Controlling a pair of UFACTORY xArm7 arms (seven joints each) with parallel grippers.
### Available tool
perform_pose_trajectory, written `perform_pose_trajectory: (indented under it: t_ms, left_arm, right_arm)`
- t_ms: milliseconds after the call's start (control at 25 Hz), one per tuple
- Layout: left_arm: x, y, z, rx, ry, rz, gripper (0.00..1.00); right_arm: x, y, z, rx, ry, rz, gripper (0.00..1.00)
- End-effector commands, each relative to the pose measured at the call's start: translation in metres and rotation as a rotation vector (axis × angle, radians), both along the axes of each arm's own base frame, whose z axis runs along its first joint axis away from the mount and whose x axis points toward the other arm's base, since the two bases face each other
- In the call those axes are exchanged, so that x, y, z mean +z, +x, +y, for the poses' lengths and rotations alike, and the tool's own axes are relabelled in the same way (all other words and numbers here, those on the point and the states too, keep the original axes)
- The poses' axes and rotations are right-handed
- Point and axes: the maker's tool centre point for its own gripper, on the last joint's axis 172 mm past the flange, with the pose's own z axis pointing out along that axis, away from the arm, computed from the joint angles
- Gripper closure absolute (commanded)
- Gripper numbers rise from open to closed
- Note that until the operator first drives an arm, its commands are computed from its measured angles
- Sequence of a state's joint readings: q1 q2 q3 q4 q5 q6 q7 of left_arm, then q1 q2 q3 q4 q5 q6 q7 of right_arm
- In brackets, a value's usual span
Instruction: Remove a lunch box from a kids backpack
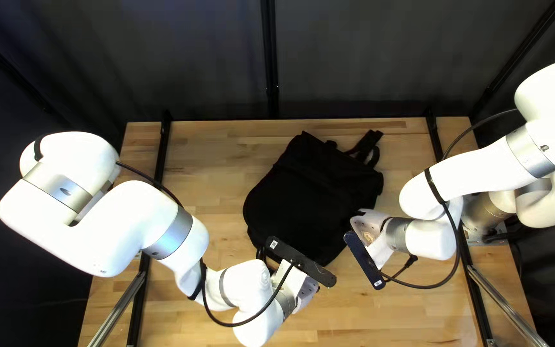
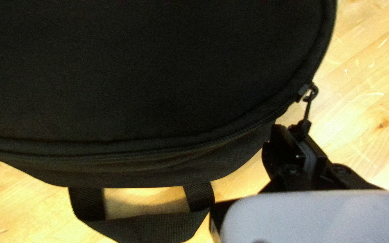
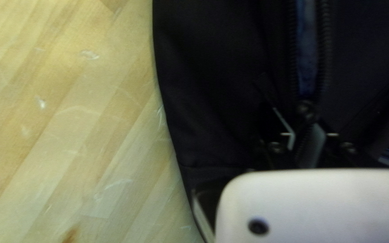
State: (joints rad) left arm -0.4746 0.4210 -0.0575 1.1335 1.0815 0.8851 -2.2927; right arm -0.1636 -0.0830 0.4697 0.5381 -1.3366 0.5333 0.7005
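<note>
Left gripper (image 1: 306, 292) pinching pull (image 2: 308, 108); right gripper (image 1: 369, 226) standing spread over zip (image 3: 324, 49); backpack (image 1: 309, 199) lying flat; cameras (image 1: 300, 261) bearing pale labels (image 1: 273, 245).

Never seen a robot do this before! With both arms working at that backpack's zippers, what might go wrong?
The pull pinched in my left gripper is thin, so it could slip out if I tug at a bad angle.

The blue material showing through the open zipper sits right by the slider at my right gripper, and might snag.

The backpack is soft, so pulling may bunch or drag it instead of opening it.
</note>
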Motion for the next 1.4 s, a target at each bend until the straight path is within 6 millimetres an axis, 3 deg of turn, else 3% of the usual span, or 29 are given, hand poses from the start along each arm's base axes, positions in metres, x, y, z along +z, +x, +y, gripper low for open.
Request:
perform_pose_trajectory:
  t_ms: [40, 1400]
  left_arm:
    - [0.0, -0.003, 0.001, 0.003, 0.0, 0.002, 1.0]
    - [0.005, -0.035, 0.021, 0.017, -0.028, 0.015, 1.0]
  right_arm:
    - [0.003, -0.007, 0.002, -0.002, -0.002, 0.006, 1.0]
    - [0.009, -0.015, 0.005, -0.023, 0.007, 0.044, 1.0]
